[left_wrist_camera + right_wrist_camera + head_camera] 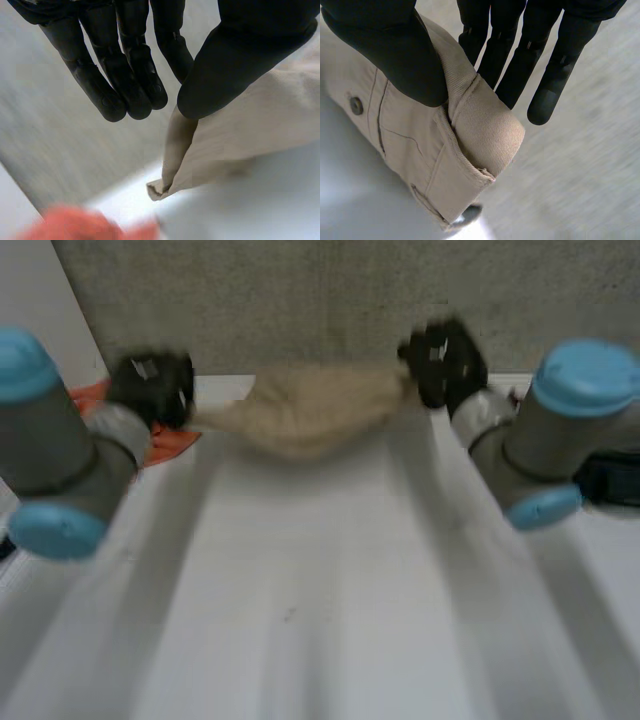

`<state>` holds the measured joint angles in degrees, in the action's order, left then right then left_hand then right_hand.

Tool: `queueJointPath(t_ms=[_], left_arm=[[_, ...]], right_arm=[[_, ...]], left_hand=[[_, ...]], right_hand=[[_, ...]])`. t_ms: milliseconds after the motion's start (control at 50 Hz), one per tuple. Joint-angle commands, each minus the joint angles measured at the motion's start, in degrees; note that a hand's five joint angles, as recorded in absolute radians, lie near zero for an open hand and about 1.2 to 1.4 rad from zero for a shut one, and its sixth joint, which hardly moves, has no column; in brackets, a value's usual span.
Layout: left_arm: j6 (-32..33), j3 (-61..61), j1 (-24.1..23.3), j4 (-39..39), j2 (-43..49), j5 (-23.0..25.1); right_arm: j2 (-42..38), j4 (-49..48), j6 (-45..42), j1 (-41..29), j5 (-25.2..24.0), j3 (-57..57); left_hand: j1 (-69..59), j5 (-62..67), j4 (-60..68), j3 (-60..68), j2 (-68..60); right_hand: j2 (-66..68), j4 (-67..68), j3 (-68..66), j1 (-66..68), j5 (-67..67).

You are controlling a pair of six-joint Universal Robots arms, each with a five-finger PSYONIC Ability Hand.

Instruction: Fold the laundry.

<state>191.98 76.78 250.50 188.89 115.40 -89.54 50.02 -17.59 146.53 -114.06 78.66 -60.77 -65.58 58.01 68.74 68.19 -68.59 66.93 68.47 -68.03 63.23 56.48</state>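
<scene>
Garment: beige garment point(310, 412), prob. trousers or shorts, judging by the waistband point(480, 120), button point(356, 105) and pocket seam. It is held up over the far edge of the table point(320, 590), slung btw both hands w/ the middle sagging. Can't tell if the sag touches the table.
Long axis: runs left–right, approx. parallel to the far edge, one end per hand.
Left hand: left hand point(152, 388) is near the far-left corner, at the garment's left end. Its thumb point(220, 70) presses on the cloth and the fingers point(135, 85) are nearly straight. The cloth edge rises btw thumb and fingers, which reads as a light pinch. A loose corner hangs below the thumb.
Right hand: right hand point(442, 362) is at the garment's right end, by the far edge. Thumb point(395, 55) lies over the waistband, straight fingers point(520, 70) behind it, band clamped btw them. Looks the firmer grip.
Key relation: the garment lies btw the hands, neither nearer. The bare table is all on the near side, toward the robot.
Next move (judged): bring both hands toward the near edge together, keeping the axis parallel, then lay it flat.
Step (judged): lifted and stretched; no fold yet.
Risk: orange cloth point(168, 443) lies at the far-left corner, just beside the left hand, and could snag.
</scene>
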Motion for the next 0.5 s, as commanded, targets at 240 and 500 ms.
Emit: queueJointPath(t_ms=[240, 500], left_arm=[[12.63, 16.03, -0.81, -18.27, -5.44, 3.06], [22.21, 27.19, -7.66, -46.32, -17.57, 8.77]], right_arm=[[12.02, 16.95, -8.71, 0.94, 1.06, -23.78], [24.60, 57.04, -29.10, 5.07, 0.53, -33.62]], left_hand=[[-14.42, 11.99, 11.26, 11.81, -11.41], [-14.42, 11.99, 11.26, 11.81, -11.41]], right_hand=[[13.07, 11.53, -11.97, 16.77, 13.52], [13.07, 11.53, -11.97, 16.77, 13.52]])
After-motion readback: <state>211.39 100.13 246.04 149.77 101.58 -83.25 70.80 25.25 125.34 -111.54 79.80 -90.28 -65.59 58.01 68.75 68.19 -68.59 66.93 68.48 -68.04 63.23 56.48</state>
